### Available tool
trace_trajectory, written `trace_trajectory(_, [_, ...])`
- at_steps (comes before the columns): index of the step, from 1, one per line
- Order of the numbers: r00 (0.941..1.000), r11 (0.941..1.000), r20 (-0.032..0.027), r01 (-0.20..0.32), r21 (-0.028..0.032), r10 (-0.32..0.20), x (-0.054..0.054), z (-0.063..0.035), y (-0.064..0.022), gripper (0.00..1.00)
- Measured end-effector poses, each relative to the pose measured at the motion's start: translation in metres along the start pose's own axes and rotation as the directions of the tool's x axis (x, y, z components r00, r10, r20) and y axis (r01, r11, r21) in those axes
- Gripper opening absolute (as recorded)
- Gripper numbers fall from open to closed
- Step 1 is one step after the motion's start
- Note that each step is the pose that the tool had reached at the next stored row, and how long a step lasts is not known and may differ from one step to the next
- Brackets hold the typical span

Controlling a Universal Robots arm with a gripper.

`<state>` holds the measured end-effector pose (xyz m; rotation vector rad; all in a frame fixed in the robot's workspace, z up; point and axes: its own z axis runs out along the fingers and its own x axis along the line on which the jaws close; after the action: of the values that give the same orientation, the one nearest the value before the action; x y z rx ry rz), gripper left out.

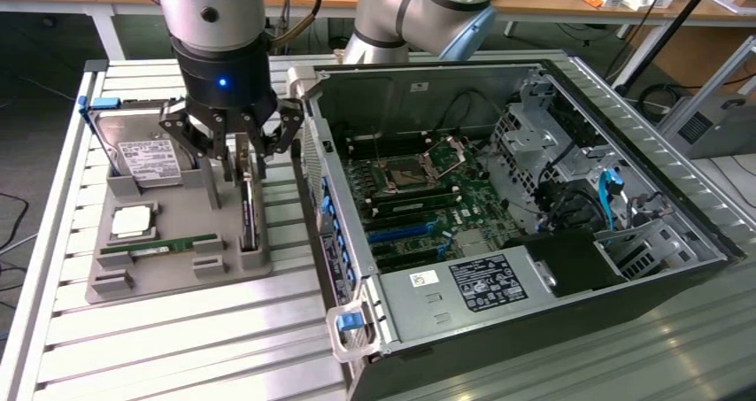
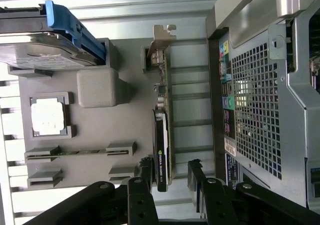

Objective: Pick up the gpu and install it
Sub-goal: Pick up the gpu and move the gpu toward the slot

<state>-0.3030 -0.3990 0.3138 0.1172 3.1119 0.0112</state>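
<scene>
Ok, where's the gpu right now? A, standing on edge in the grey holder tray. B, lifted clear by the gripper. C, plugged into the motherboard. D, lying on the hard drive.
A: the gpu stands on edge in the grey holder tray, with the open gripper straddling it.

Slatted metal table (image 1: pixel 177 348) carrying an open computer case (image 1: pixel 402 91), side panel off, interior exposed. Just beside the case, on the exterior view's left, a grey parts tray (image 1: pixel 165 288) lying flat on the slats, alongside its rear panel.
</scene>
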Motion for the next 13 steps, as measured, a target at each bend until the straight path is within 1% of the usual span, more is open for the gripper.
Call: trace_trajectory(13, [1.0000,1.0000,0.0003,0.000,0.0036,0.000,0.0001,0.0030,0.0000,0.42])
